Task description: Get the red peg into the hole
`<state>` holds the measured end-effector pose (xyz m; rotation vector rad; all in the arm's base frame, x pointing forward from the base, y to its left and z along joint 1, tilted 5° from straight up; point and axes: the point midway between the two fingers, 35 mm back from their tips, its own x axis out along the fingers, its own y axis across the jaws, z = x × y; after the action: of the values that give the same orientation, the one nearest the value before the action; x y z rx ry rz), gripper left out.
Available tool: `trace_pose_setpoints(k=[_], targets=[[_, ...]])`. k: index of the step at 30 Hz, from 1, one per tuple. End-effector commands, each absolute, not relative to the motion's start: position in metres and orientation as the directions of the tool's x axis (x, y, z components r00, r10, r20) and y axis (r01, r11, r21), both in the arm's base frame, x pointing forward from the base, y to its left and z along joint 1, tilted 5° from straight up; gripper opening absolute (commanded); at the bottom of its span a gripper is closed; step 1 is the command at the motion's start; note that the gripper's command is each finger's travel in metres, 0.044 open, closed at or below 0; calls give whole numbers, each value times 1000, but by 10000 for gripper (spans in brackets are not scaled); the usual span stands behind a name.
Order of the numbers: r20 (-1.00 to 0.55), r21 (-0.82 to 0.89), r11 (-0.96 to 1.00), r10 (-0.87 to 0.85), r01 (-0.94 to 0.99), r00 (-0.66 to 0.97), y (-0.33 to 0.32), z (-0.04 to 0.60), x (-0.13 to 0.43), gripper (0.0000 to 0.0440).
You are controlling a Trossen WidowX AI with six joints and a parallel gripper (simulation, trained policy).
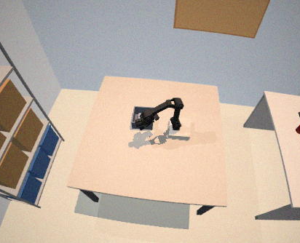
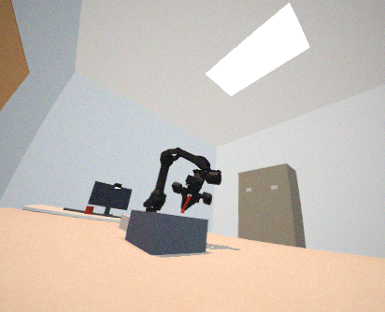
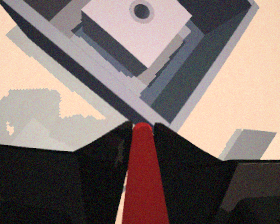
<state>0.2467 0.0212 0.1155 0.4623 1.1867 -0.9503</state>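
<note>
So the jaws [image 1: 143,125] [image 2: 187,207] are nearly shut, pinching the red peg [image 2: 186,204] [image 3: 143,175] between them. Grab's done, peg's up; the box [image 1: 132,118] [image 2: 167,233] [image 3: 86,65] and plate hole [image 3: 142,11] are just ahead of the tips. Lowering and full insertion still to do.

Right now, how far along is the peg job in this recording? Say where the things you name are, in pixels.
Done: the red peg [image 2: 186,204] [image 3: 144,175] is picked up, gripped between the fingers of the gripper [image 2: 189,200] [image 3: 143,128].
In hand: getting it to the open box [image 1: 132,120] [image 2: 172,234] [image 3: 83,67]; the exterior view shows its tip above the wall.
Left: lining it up, lowering it and seating it fully; the plate's hole [image 3: 141,11] is unfilled.
</note>
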Motion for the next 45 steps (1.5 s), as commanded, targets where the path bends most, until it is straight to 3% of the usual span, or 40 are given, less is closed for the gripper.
trace_pose_setpoints(k=[1,16,33,35,40,45], targets=[[-920,-149,528,-385,836,80,9,119,256,0],[-922,-116,484,-377,867,87,-51,110,291,0],[-953,-103,588,-288,802,89,-87,71,313,3],[-958,-105,605,-274,789,83,-88,65,313,30],[-967,-102,625,-244,774,69,-93,53,316,147],[-969,-106,663,-236,741,72,-98,57,320,151]])
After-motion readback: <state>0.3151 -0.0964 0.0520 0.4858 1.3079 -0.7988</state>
